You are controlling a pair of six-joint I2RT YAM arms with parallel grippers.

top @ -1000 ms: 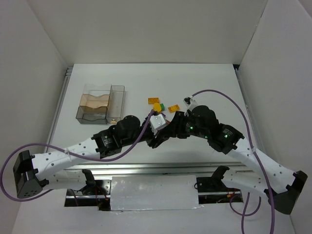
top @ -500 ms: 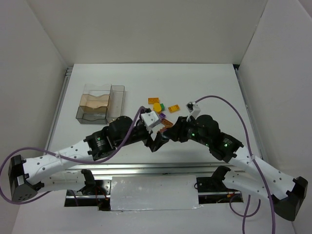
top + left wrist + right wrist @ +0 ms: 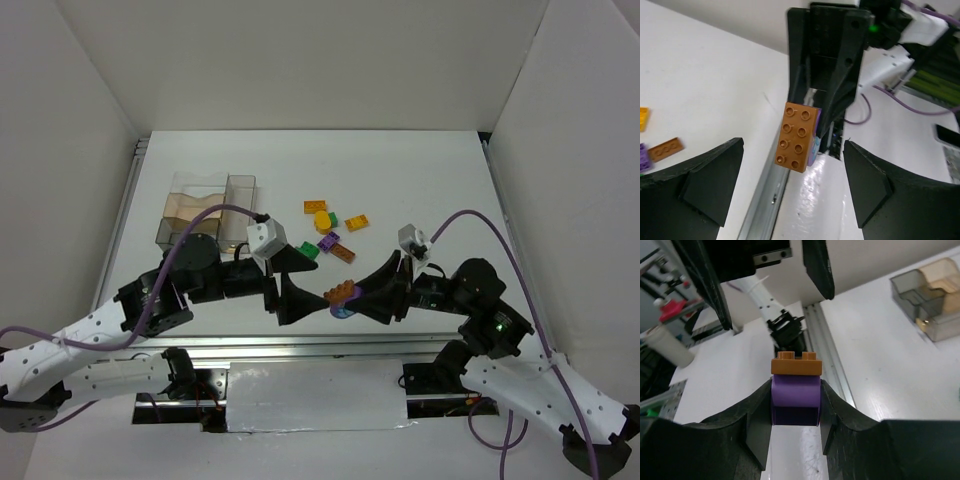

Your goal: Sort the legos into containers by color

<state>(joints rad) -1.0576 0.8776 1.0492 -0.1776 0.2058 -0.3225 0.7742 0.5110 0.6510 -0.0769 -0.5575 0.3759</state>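
My right gripper point(image 3: 347, 298) is shut on a purple brick point(image 3: 795, 396) with an orange plate point(image 3: 796, 365) stuck on top, held above the table's near edge. In the top view this stack point(image 3: 341, 294) hangs between the two grippers. My left gripper point(image 3: 310, 286) is open and empty, facing the stack from the left, jaws wide either side of it without touching; its wrist view shows the orange plate point(image 3: 798, 136). Loose legos lie mid-table: orange point(image 3: 316, 206), yellow point(image 3: 322, 220), orange-yellow point(image 3: 357, 222), green point(image 3: 307, 250), purple point(image 3: 328, 241), brown-orange point(image 3: 342, 253). The clear containers point(image 3: 205, 212) stand at left.
The metal rail point(image 3: 300, 345) runs along the near table edge under both grippers. White walls close in the left, back and right sides. The containers also show in the right wrist view point(image 3: 930, 295).
Both arms pulled back from the pile toward the near edge. The right gripper carried the orange-and-purple stack with it. The left gripper now faces the stack with open jaws.
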